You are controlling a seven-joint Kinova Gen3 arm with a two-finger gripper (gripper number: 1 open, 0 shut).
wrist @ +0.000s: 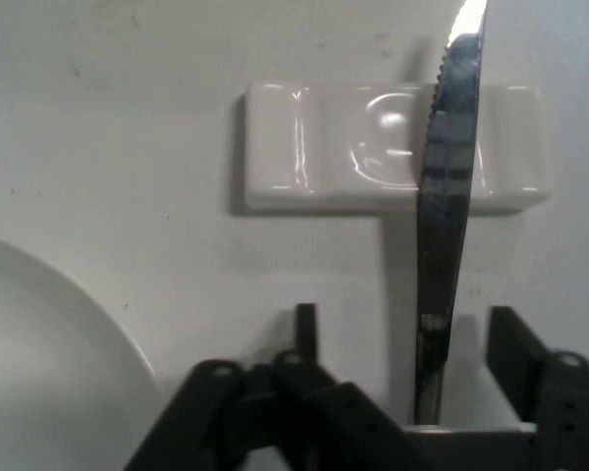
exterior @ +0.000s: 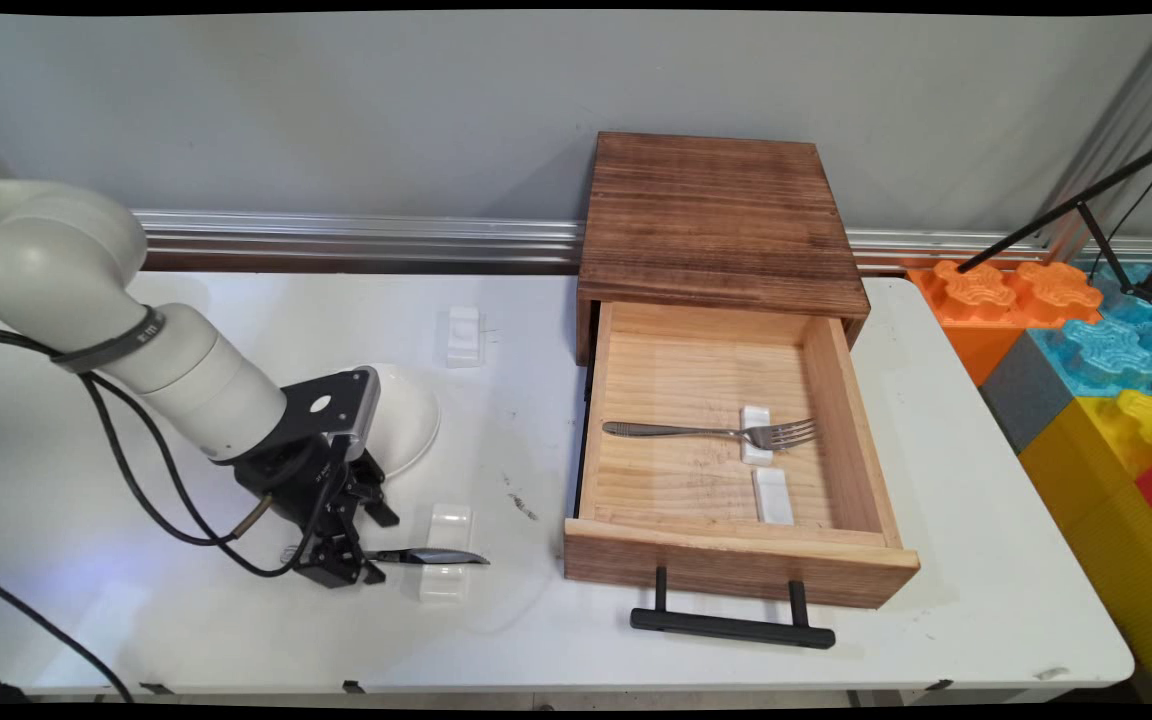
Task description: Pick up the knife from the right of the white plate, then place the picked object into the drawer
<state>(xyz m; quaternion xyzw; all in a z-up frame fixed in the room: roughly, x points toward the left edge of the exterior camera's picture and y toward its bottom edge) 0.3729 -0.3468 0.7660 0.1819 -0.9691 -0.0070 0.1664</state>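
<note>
steel is the slippery part: the knife (wrist: 442,186) lies with its blade across one end of a white ceramic rest (wrist: 304,147), so a sideways nudge from the gripper (wrist: 404,339) could roll it off or drag the rest along the table (exterior: 136,610). the handle runs back between the two fingers (wrist: 510,339), nearer the right one. they stand apart, neither touching it. a white bowl (exterior: 406,420) sits just beside the hand.

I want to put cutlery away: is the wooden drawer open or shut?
Open: the drawer is pulled out from its box, showing a fork inside.
</note>
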